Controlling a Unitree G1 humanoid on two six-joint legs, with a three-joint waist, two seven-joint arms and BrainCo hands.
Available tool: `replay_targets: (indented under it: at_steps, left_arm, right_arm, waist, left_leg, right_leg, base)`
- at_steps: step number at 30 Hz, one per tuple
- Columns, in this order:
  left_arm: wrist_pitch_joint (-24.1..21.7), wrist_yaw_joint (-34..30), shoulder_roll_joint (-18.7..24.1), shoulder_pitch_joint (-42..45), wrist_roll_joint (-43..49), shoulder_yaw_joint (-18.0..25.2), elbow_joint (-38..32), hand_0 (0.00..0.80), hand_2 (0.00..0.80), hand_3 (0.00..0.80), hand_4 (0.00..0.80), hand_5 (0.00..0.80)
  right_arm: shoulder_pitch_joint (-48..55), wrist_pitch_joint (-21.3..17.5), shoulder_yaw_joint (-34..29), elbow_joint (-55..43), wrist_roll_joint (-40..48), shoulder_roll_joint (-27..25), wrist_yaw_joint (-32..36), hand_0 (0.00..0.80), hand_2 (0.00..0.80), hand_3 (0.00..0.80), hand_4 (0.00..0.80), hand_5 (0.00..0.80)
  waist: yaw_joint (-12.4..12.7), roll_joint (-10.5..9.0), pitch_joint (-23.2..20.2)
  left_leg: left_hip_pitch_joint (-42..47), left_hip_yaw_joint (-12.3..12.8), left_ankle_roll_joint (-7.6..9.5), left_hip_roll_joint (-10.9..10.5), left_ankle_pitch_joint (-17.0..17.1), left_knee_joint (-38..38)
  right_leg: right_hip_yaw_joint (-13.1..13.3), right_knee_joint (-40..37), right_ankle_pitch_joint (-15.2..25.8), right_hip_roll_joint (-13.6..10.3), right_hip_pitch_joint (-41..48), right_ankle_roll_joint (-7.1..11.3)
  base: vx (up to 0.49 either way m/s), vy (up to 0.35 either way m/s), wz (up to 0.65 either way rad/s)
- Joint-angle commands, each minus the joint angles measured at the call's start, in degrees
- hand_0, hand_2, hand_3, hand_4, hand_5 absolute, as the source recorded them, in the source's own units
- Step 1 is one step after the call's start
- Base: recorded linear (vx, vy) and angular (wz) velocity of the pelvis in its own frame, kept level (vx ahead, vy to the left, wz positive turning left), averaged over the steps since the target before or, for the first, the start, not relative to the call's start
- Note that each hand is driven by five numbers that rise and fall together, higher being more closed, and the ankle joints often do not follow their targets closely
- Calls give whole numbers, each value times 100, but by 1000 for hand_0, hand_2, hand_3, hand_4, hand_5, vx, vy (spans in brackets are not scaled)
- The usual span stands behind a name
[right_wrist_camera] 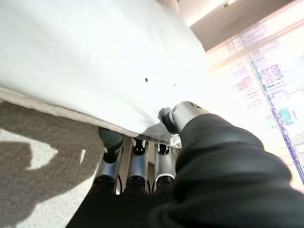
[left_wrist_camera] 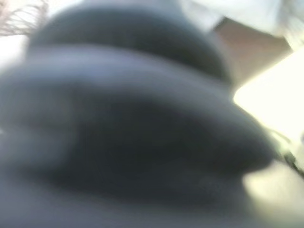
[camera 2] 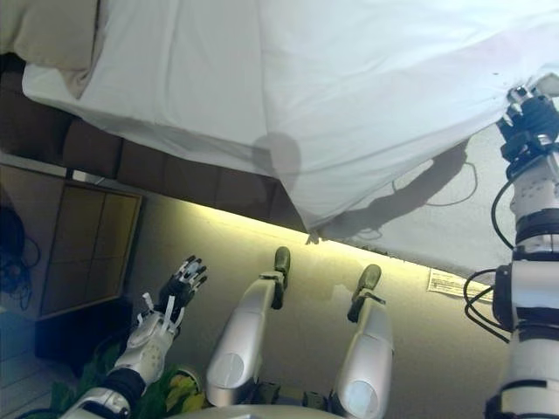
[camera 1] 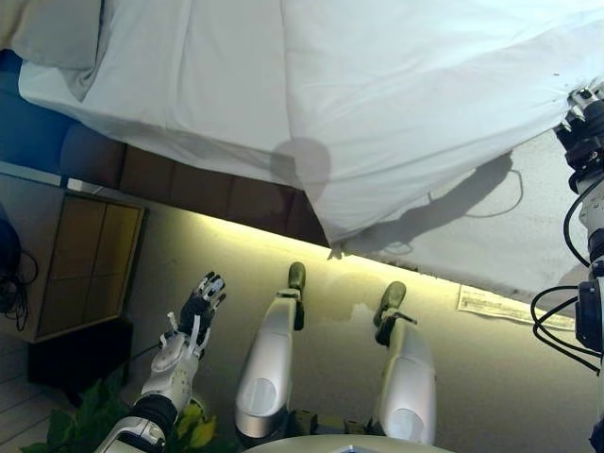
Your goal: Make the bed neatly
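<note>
A white duvet lies over the bed, and its lower right corner is lifted off the grey mattress surface. My right hand is at the far right, shut on the duvet's edge. In the right wrist view its fingers curl under the duvet's edge and the thumb presses on top. My left hand is open and empty, low over the floor at the lower left, away from the bed. A pillow lies at the top left.
The bed's dark brown base runs along the near side with a lit strip under it. A wooden nightstand stands at the left, with a green plant below it. A paper sheet lies on the floor by the bed.
</note>
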Motion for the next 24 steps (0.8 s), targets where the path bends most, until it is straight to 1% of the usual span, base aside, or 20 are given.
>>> replay_targets:
  at_steps: [1, 5, 6, 7, 10, 13, 17, 20, 22, 24]
  left_arm:
    - [-502, 46, 321, -99, -324, 260, -504, 0, 0, 0, 0, 0]
    - [-490, 113, 466, -393, -435, 370, -973, 0, 0, 0, 0, 0]
    - [-453, 190, 483, -494, -408, 353, -1109, 0, 0, 0, 0, 0]
    - [-425, 207, 512, -579, -448, 341, -1200, 0, 0, 0, 0, 0]
    - [-191, 197, 465, -840, -559, 311, -1364, 0, 0, 0, 0, 0]
    - [17, 169, 305, -1072, -594, 225, -1306, 0, 0, 0, 0, 0]
    - [562, -13, -51, -1258, -564, -2, -1043, 0, 0, 0, 0, 0]
    - [1172, -42, -295, -1409, -691, -264, -822, 0, 0, 0, 0, 0]
    - [1643, -47, -461, -1517, -871, -437, -632, 0, 0, 0, 0, 0]
    - [2258, -58, -611, -1607, -1144, -583, -427, 0, 0, 0, 0, 0]
  right_arm:
    - [-152, -220, 64, -669, 300, -285, 520, 800, 800, 800, 800, 800]
    - [125, -150, 24, -826, 549, 27, 761, 800, 800, 800, 800, 800]
    - [199, -97, 18, -910, 647, 135, 766, 800, 800, 800, 800, 800]
    - [238, -62, 7, -954, 698, 215, 793, 800, 800, 800, 800, 800]
    - [346, -1, -1, -1057, 794, 496, 800, 800, 800, 800, 800, 800]
    - [356, 109, 97, -1131, 857, 742, 690, 800, 800, 800, 800, 800]
    - [343, 213, 238, -1158, 861, 1074, 525, 800, 800, 800, 800, 800]
    - [301, 255, 328, -1164, 925, 1238, 433, 800, 800, 800, 800, 800]
    - [249, 236, 411, -1156, 924, 1340, 377, 800, 800, 800, 800, 800]
    - [203, 232, 487, -1164, 917, 1435, 308, 800, 800, 800, 800, 800]
  waist:
    - [-56, -109, -147]
    - [-50, -253, -356]
    - [-45, -299, -416]
    - [-42, -339, -466]
    - [-25, -467, -644]
    - [-31, -545, -814]
    - [-65, -631, -1078]
    - [-115, -660, -1272]
    - [-145, -672, -1379]
    - [-187, -683, -1480]
  left_leg:
    - [413, -156, -139, 194, 203, -558]
    - [683, -177, -195, 285, 229, -697]
    - [739, -130, -169, 308, 379, -784]
    - [814, -135, -181, 329, 387, -835]
    - [1058, -139, -220, 376, 402, -988]
    - [1284, -174, -249, 424, 428, -1134]
    - [1696, -159, -291, 494, 494, -1502]
    - [1989, -100, -320, 536, 546, -1793]
    - [2130, -65, -338, 559, 562, -1930]
    - [2269, -22, -354, 587, 571, -2045]
  right_leg:
    - [-263, 219, -398, 13, 434, 27]
    - [-375, -115, -317, 91, 823, 11]
    - [-467, -276, -160, 105, 930, -45]
    - [-478, -350, -146, 123, 1024, -44]
    - [-540, -606, -97, 173, 1350, -34]
    - [-560, -807, -64, 223, 1640, -28]
    - [-563, -1170, 5, 268, 2064, 28]
    - [-576, -1481, 70, 315, 2369, 77]
    - [-580, -1634, 99, 334, 2517, 115]
    - [-580, -1737, 117, 349, 2632, 145]
  base:
    - [2, -32, -1]
    - [-7, -51, 1]
    - [-33, -57, -4]
    - [-28, -68, -5]
    - [46, -77, -1]
    - [49, -42, -3]
    - [88, -13, -1]
    - [63, 5, -2]
    - [19, 5, -1]
    - [36, 14, 0]
